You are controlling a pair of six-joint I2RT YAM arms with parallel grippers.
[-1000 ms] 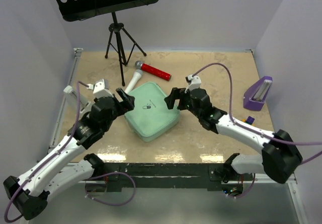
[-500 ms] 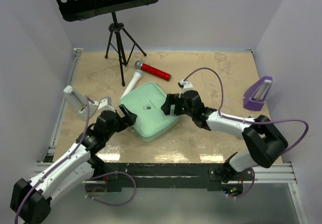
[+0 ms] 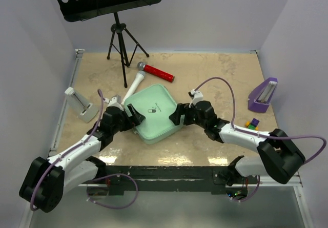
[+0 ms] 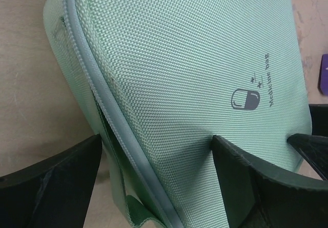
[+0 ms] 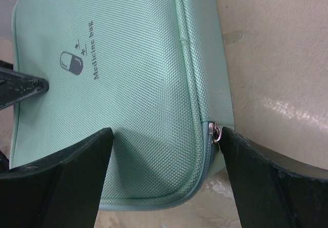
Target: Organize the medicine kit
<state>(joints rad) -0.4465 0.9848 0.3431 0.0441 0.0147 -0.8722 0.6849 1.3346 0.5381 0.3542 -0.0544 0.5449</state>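
The medicine kit (image 3: 154, 114) lay flat in the middle of the table (image 3: 215, 74), turned like a diamond, and both arms were right down on it: left gripper (image 3: 134, 116) at its 9 o'clock corner, right gripper (image 3: 177, 116) at its 3 o'clock corner. Up close it was no hard box but woven mint fabric, padded, with a zip round the rim. I judged it light and soft, likelier to dent and sag under a squeeze than to slip or break. The left fingers (image 4: 51, 179) were spread wide, one over the top panel and one out past the seam, clamping nothing. The right fingers (image 5: 56, 182) were spread too, straddling the corner where the zip pull (image 5: 216, 132) sat. The pill mark (image 5: 72, 63) faced up. Best hold, to my eye: pin the top panel or pinch the piped rim at one corner, and take that small metal pull with the other side
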